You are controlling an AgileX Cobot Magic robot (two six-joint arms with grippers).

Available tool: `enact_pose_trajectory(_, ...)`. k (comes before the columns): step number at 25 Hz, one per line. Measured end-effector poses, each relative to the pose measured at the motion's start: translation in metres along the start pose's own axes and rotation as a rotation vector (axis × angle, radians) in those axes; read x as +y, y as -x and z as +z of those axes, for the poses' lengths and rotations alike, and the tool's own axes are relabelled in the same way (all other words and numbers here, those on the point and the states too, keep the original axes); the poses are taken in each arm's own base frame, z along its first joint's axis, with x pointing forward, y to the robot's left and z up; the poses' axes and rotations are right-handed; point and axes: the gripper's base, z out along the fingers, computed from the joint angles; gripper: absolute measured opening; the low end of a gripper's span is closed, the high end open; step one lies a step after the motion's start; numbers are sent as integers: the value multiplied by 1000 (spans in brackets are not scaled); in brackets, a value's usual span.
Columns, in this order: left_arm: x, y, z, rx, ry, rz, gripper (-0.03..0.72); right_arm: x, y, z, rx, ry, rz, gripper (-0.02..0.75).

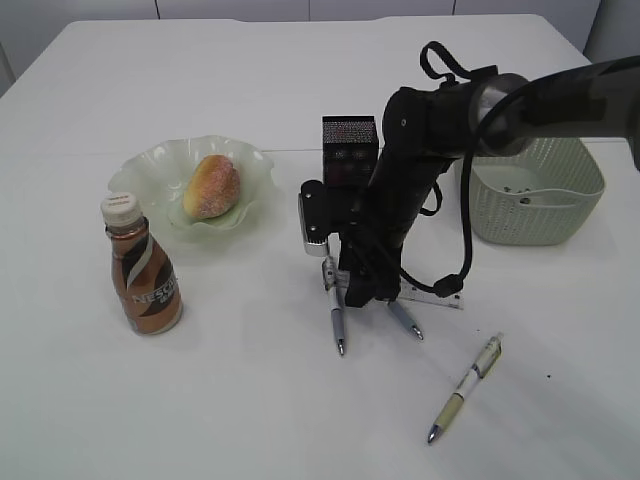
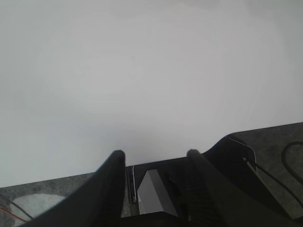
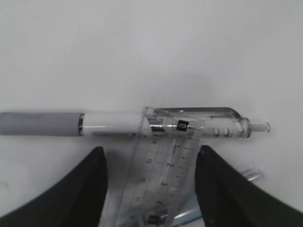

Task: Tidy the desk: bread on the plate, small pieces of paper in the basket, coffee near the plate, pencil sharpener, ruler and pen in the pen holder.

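Observation:
My right gripper (image 3: 151, 149) stands open, its fingers on either side of the clear ruler (image 3: 163, 177) without touching it. A grey-gripped pen (image 3: 118, 124) lies across just beyond the fingertips. From outside, the right gripper (image 1: 362, 298) points down at the ruler (image 1: 432, 297), between one pen (image 1: 337, 322) and another (image 1: 405, 320); a third pen (image 1: 465, 388) lies nearer the front. The black pen holder (image 1: 350, 150) stands behind the arm. Bread (image 1: 212, 186) sits on the plate (image 1: 150, 165), with the coffee bottle (image 1: 143, 268) beside it. My left gripper (image 2: 154, 153) is open and empty. The pencil sharpener is out of view.
A pale green basket (image 1: 545, 200) stands at the right with small bits on its floor. The right arm and its cable (image 1: 455, 280) cross the middle of the table. The left gripper hangs over the bare white tabletop (image 2: 142, 85) near its edge.

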Motion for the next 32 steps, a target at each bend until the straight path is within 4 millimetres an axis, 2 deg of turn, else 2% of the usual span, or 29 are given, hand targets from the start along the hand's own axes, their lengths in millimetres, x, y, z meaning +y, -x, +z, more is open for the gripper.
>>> enact_pose_trajectory(4, 0, 0, 0, 0, 0, 0, 308, 0, 0, 1, 2, 1, -1, 333)
enact_pose_trajectory(7, 0, 0, 0, 1, -4, -1, 308, 0, 0, 1, 4, 1, -2, 302)
enact_pose_trajectory(25, -1, 0, 0, 1, -6, -2, 307, -1, 0, -1, 7, 10, 35, 297)
enact_pose_trajectory(32, -1, 0, 0, 1, -6, -2, 307, -13, 9, -20, -8, -9, 175, 297)
